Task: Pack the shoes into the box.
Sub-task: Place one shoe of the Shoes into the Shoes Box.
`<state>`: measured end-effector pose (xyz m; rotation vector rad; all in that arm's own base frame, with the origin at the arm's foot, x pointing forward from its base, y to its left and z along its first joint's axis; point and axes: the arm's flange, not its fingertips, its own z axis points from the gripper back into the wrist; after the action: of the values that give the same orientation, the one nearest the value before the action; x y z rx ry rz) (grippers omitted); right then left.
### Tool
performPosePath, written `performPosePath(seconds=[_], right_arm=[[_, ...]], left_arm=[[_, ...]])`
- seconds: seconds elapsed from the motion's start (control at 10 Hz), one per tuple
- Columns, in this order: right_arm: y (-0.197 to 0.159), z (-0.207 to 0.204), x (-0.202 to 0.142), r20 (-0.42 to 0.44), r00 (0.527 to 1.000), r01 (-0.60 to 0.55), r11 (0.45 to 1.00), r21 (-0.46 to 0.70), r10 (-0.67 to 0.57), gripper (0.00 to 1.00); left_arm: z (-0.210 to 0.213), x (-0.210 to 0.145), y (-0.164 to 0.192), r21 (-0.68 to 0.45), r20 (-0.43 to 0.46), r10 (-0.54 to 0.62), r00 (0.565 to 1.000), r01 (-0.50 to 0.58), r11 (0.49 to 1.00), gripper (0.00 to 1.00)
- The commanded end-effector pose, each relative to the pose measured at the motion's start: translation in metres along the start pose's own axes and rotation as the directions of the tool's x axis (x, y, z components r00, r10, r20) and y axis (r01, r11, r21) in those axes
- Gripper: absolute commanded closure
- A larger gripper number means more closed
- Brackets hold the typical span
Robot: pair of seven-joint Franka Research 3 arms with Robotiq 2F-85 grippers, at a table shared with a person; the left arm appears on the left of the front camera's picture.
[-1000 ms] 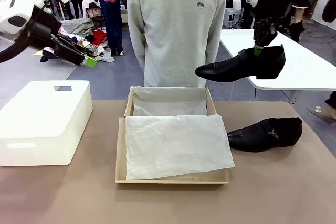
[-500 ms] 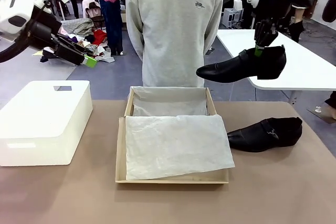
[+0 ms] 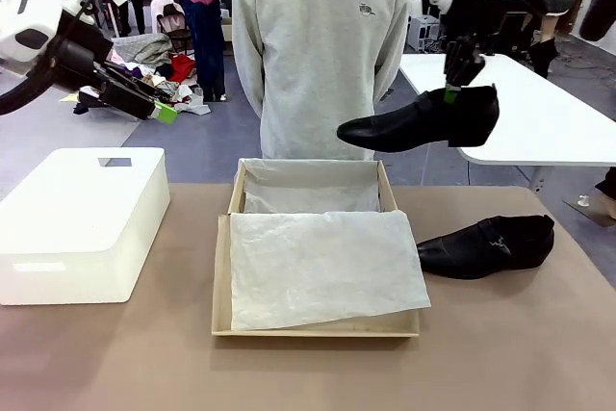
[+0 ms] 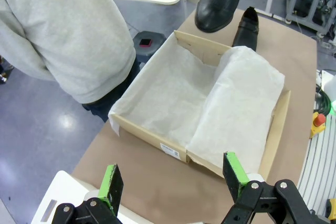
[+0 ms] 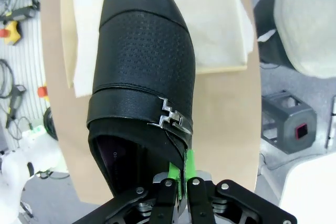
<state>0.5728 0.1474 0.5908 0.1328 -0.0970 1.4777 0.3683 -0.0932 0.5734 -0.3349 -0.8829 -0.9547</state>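
One black shoe (image 3: pixel 419 120) hangs in the air above the box's far right corner, toe pointing left. My right gripper (image 3: pixel 450 93) is shut on its collar; in the right wrist view the green pads (image 5: pixel 185 170) pinch the shoe's (image 5: pixel 144 72) side edge. The other shoe (image 3: pixel 486 245) lies on the table right of the box. The brown cardboard box (image 3: pixel 220 281) sits mid-table, lined with white tissue paper (image 3: pixel 322 262). My left gripper (image 3: pixel 162 109) is open, high at the left above the table; the left wrist view shows its green pads (image 4: pixel 111 180) spread wide over the box (image 4: pixel 279 124).
A white plastic container (image 3: pixel 82 221) stands at the table's left. A person in a grey sweater (image 3: pixel 322 45) stands at the far edge behind the box. A white table (image 3: pixel 549 122) lies beyond at the right.
My right gripper has carried the held shoe leftward, toward the box. The left arm and the other shoe have not moved.
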Motion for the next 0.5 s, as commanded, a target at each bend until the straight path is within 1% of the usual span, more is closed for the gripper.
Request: performPosePath(seconds=[0.0, 0.1, 0.2, 0.4], right_arm=[[-0.008, -0.004, 0.039, 0.005, 0.999, 0.033, 0.999, -0.014, -0.033, 1.0], [-0.01, -0.012, 0.058, 0.013, 0.999, 0.041, 0.999, -0.023, -0.04, 1.0], [-0.012, -0.02, 0.075, 0.002, 0.999, 0.042, 0.998, -0.037, -0.042, 1.0], [-0.017, -0.041, 0.099, -0.015, 0.998, 0.06, 0.997, -0.052, -0.061, 1.0]], left_arm=[[0.0, -0.001, 0.001, -0.011, 0.011, -0.007, 1.0, 0.007, 1.0, 0.0], [0.0, -0.001, 0.001, -0.011, 0.011, -0.007, 1.0, 0.007, 1.0, 0.0], [0.0, -0.001, 0.001, -0.011, 0.011, -0.007, 1.0, 0.007, 1.0, 0.0], [0.0, -0.001, 0.001, -0.011, 0.011, -0.007, 1.0, 0.007, 1.0, 0.0]])
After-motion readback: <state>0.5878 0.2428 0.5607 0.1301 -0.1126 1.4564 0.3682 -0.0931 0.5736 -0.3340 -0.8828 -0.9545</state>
